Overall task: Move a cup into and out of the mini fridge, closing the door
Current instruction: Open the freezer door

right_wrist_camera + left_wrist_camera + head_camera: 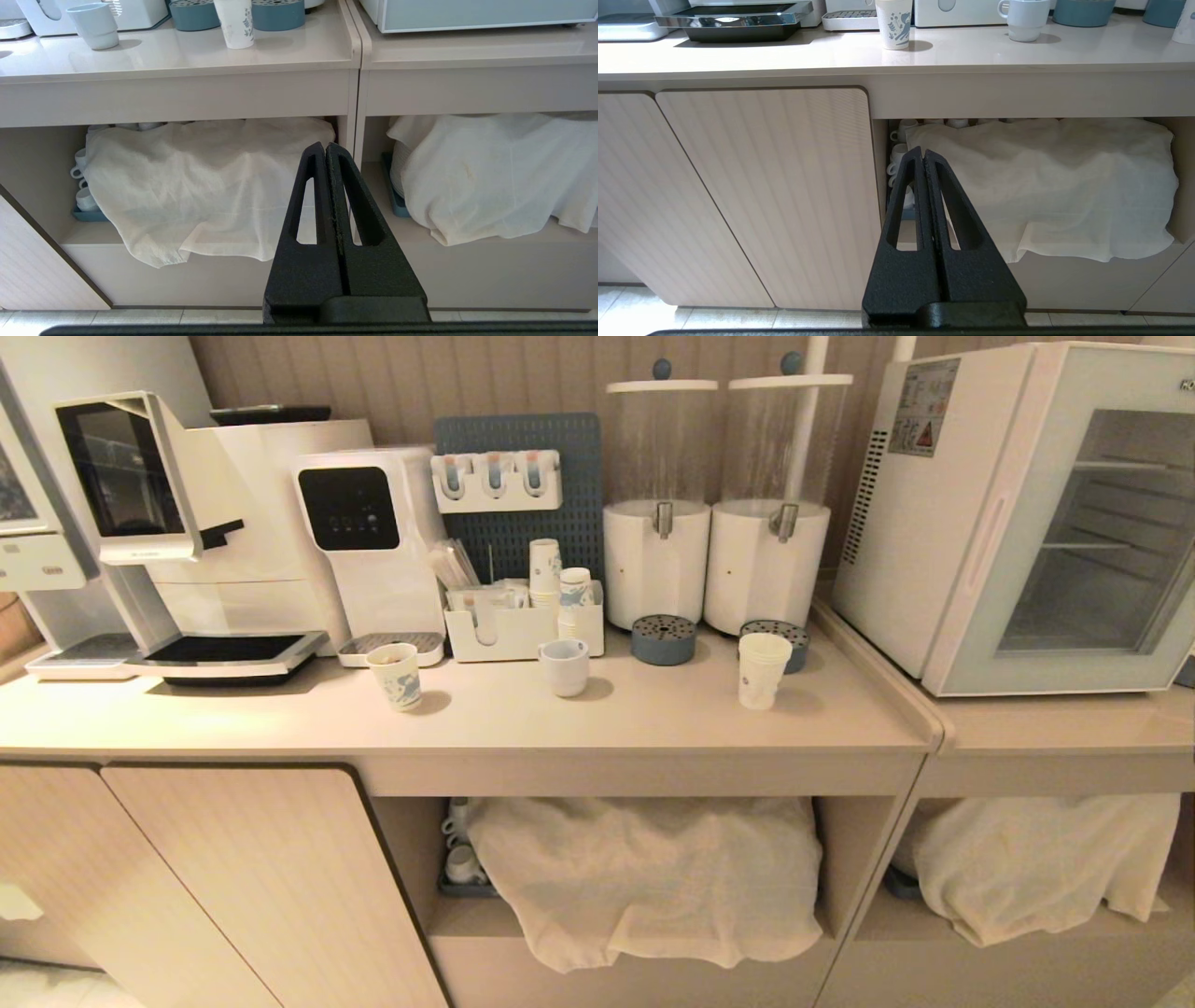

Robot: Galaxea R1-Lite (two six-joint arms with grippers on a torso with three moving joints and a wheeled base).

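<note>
Nothing has really started here. The cup (763,670) stands on the counter (653,719) just in front of the two drink dispensers (714,504), well apart from both claws. The mini fridge (1018,513) sits on the next counter to the right, and its door (1074,532) looks closed, though the far edge runs out of the head view so I can't swear to it. The left gripper (923,154) and right gripper (325,148) are both clenched on nothing, hanging low in front of the shelf cloths (210,186). My guess at the next move: lift the right arm, spread its claw and pull the door handle (988,541) before touching the cup.
</note>
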